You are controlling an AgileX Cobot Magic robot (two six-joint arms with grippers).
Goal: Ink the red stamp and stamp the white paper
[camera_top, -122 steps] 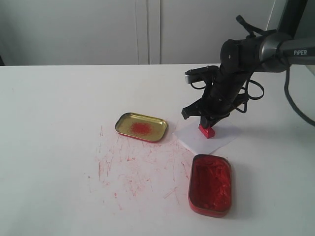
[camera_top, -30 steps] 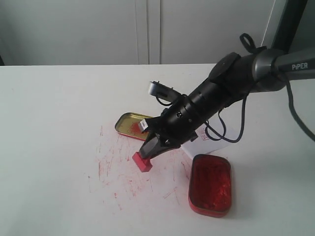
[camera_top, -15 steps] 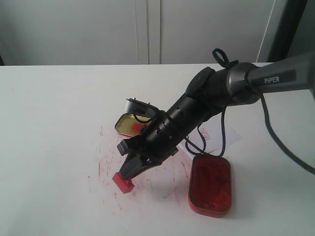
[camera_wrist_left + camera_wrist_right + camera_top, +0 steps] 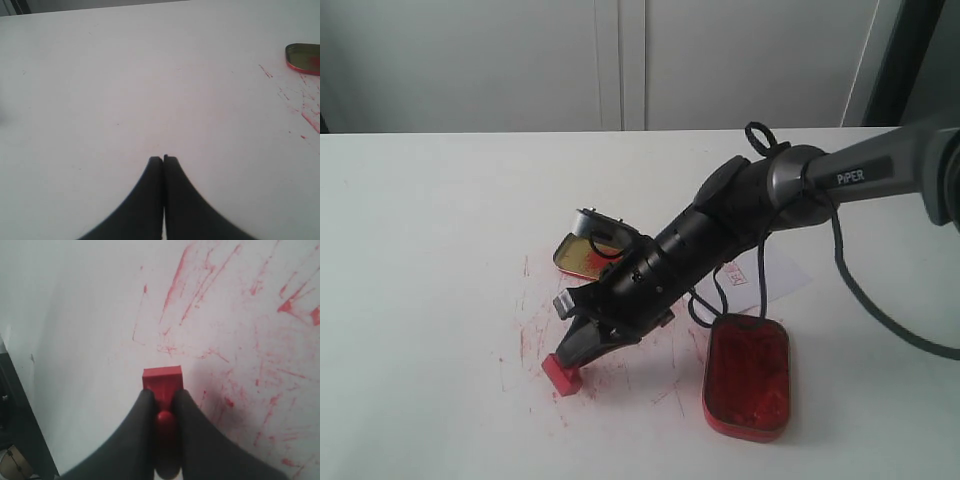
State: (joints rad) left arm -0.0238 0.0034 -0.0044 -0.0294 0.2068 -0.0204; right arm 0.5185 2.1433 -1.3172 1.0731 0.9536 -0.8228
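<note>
My right gripper (image 4: 578, 352) is shut on the red stamp (image 4: 561, 375), pinching its knobbed handle, and the block base sits at or just above the ink-smeared tabletop. The right wrist view shows the red stamp (image 4: 162, 382) sticking out past the dark fingers (image 4: 139, 425). The right arm reaches far across the middle and covers only the left part of the white paper (image 4: 782, 272), which carries a small red print. In the left wrist view my left gripper (image 4: 163, 159) is shut and empty above bare table; it does not show in the exterior view.
The oblong red ink tin (image 4: 747, 376) lies at the front right. The gold tin lid (image 4: 575, 256), also seen as the lid (image 4: 303, 57) in the left wrist view, sits behind the arm. Red scratches (image 4: 610, 345) smear the white table.
The right arm has carried the stamp from the white paper leftward and forward, past the gold lid, down to the smeared tabletop. A red print now shows on the paper.
</note>
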